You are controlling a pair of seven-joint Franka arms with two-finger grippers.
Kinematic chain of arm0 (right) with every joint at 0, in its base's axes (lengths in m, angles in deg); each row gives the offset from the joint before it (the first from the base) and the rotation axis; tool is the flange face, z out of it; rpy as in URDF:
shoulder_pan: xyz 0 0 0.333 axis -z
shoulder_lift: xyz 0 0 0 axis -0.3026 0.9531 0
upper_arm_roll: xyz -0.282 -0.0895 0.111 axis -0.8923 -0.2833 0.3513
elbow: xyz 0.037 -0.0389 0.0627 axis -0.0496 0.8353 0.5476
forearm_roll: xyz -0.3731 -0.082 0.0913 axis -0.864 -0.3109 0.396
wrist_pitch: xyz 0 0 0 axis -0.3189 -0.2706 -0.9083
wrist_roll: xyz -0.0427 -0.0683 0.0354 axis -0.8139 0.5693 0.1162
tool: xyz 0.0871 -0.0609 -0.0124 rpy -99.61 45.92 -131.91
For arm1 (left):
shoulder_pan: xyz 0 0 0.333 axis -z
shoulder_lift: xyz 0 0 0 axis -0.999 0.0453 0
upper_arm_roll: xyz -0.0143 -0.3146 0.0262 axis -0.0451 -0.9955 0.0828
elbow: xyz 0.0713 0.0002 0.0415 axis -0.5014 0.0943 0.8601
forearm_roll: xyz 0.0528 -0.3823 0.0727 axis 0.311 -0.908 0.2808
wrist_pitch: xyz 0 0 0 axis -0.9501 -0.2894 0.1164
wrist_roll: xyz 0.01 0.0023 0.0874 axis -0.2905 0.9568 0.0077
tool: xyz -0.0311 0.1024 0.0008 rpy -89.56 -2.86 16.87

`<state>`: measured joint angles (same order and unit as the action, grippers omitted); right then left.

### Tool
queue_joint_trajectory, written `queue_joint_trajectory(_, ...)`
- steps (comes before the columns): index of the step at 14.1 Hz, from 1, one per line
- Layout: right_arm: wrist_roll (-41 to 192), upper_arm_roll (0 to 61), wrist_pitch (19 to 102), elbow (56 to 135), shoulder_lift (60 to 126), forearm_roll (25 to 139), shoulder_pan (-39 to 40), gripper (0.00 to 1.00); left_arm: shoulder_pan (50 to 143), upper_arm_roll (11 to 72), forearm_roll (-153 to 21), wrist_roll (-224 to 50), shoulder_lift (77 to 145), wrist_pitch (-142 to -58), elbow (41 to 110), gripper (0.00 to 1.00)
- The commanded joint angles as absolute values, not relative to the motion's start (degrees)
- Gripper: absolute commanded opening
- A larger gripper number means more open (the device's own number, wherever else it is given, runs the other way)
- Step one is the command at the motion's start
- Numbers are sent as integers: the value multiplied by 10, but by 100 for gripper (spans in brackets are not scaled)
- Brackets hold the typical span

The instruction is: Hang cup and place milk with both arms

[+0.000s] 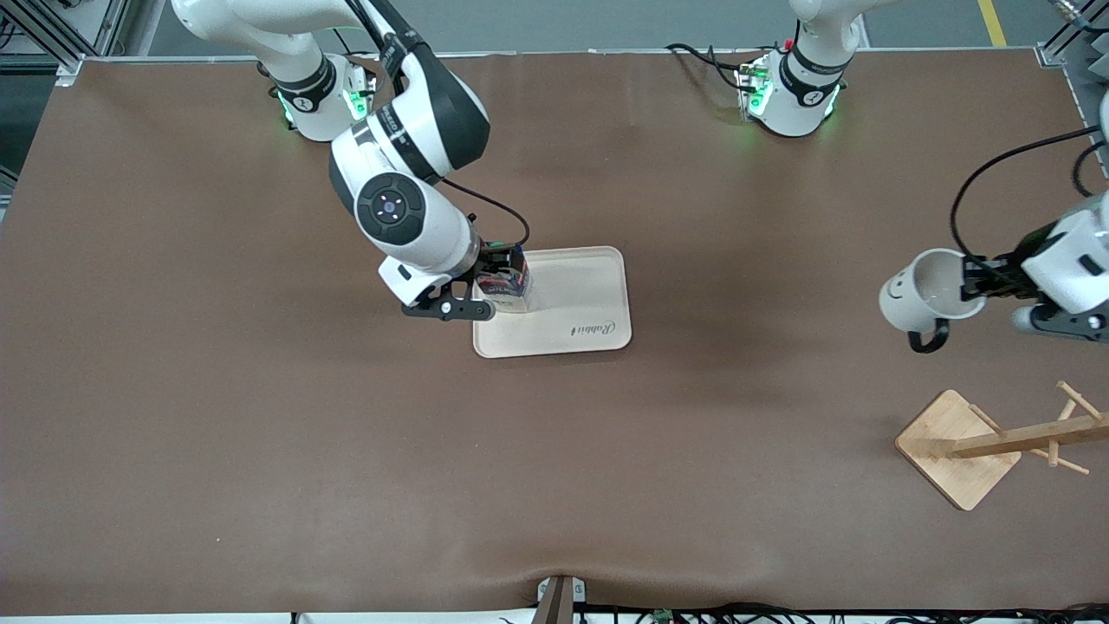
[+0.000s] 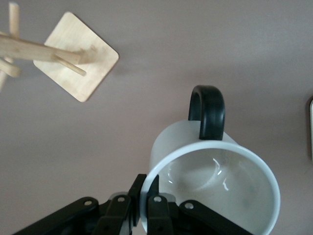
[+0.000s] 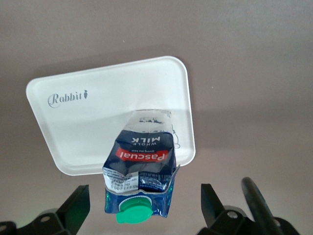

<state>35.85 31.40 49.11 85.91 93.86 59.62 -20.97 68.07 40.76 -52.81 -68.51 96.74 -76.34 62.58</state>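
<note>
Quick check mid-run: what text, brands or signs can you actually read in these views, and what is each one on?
"Rabbit", with a small carrot sign: on the white tray.
"Pascual", "WHOLE MILK": on the milk carton's label.
Fine print on the carton's dark blue top: too small to read.
Smiley face, no words: on the cup.

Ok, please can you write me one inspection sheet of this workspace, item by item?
Surface: brown table cover, flat.
Job's things: dark blue milk carton upright on cream rectangular tray; white smiley mug in the air; wooden peg rack nearer the camera.
Clutter: nothing seen.
Grippers: left tool shut on mug's rim, over the table; right tool open around the carton, apart from it.
Cables: black cable loops at both wrists.
Surroundings: grey floor, metal frames.
</note>
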Motion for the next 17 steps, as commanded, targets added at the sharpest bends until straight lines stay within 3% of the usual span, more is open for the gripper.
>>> queue_joint_trajectory(1, 318, 308, 496, 871, 938, 552, -231, 100, 651, 407, -531, -610, 1003, -762, 581, 0)
queue_joint_trajectory(4, 293, 309, 516, 875, 945, 551, -237, 100, 626, 407, -532, -554, 1036, -775, 544, 0)
queue_joint_trajectory(11, 281, 309, 599, 926, 950, 552, -264, 100, 604, 437, -537, -467, 1059, -851, 541, 0)
queue_joint_trajectory(12, 281, 309, 600, 926, 950, 552, -263, 94, 602, 438, -538, -466, 1062, -853, 541, 0)
queue_joint_trajectory(13, 281, 309, 599, 926, 950, 552, -262, 69, 600, 438, -538, -465, 1062, -854, 541, 0)
queue_joint_trajectory(14, 281, 309, 596, 926, 950, 552, -259, 56, 591, 438, -538, -464, 1063, -860, 540, 0)
queue_joint_trajectory(17, 282, 308, 580, 920, 949, 554, -240, 52, 588, 438, -539, -464, 1063, -867, 538, 0)
